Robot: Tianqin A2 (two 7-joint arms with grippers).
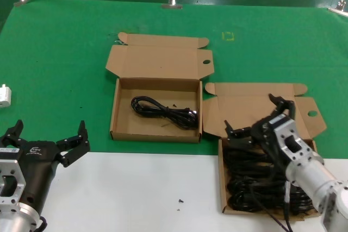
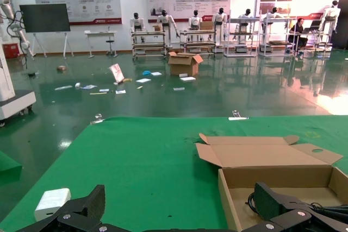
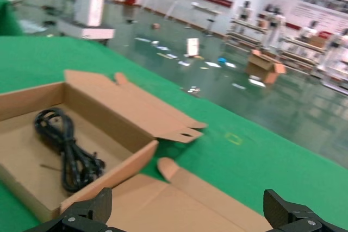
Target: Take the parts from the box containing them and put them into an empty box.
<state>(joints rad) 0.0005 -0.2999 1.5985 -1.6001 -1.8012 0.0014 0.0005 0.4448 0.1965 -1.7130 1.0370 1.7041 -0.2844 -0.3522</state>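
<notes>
Head view: right end effector (image 1: 254,117), spread wide, hovers over the parts (image 1: 261,180); left end effector (image 1: 49,134) spread, parked.

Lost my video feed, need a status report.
Right gripper open, empty, over full box of cables. Left gripper open, idle near table edge. One cable in other box. Nothing blocking.

One black cable bundle (image 1: 163,112) lies in the centre box (image 1: 156,108), lid open, the rest (image 1: 261,183) piled in the lower-right box (image 1: 255,104).
</notes>
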